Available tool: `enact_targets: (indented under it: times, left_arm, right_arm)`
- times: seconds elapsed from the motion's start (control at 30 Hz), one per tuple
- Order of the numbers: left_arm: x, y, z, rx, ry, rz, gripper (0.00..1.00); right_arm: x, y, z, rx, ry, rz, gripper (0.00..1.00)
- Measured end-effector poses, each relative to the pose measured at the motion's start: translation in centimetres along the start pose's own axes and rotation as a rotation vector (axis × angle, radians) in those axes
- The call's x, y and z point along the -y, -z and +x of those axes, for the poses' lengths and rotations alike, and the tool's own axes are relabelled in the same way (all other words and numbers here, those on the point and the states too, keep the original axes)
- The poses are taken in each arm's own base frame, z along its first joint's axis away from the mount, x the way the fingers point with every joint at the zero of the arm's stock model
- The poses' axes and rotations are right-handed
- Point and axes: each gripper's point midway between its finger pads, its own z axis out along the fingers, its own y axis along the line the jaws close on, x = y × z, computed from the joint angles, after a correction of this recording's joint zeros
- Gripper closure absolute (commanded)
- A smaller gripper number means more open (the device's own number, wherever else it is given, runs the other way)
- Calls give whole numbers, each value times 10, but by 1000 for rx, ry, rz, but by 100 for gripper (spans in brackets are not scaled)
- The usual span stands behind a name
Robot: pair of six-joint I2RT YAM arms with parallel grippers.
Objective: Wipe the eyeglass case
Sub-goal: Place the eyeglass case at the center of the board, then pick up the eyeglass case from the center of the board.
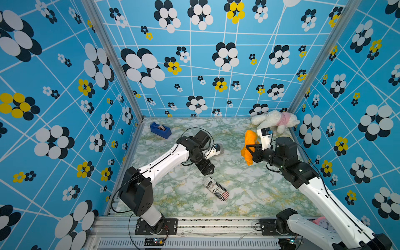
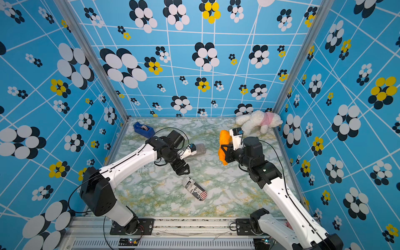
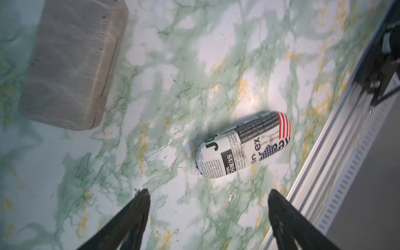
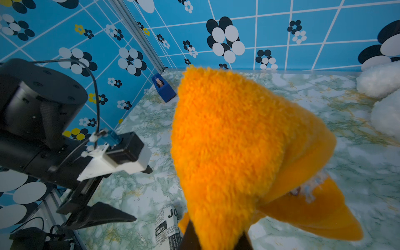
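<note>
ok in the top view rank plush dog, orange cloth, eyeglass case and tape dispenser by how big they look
1. plush dog
2. orange cloth, partly hidden by the gripper
3. eyeglass case and tape dispenser: look alike, unranked

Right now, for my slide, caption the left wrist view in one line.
Open left end effector aimed at the newsprint-patterned eyeglass case lying on the marbled table, a grey block nearby.

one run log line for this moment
left claw: open, empty, short of eyeglass case | right claw: shut on orange cloth, away from case | case: on table, untouched
</note>
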Motion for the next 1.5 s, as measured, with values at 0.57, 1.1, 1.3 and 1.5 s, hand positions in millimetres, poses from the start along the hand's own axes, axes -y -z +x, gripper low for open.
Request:
enact_targets:
  times: [0.57, 1.1, 1.3, 1.5]
  left_arm:
    - [25, -80, 8, -75, -647, 81, 11]
    - [28, -106, 49, -163, -644, 128, 10]
    - [21, -112, 50, -158, -643, 88, 13]
    - [17, -113, 53, -128, -629, 29, 14]
  right_arm:
    - [0, -6, 10, -31, 4, -11, 100]
    - [5, -17, 29, -89, 44, -17, 100]
    - [7, -23, 35, -114, 44, -14, 100]
    - [7, -23, 35, -114, 44, -15, 100]
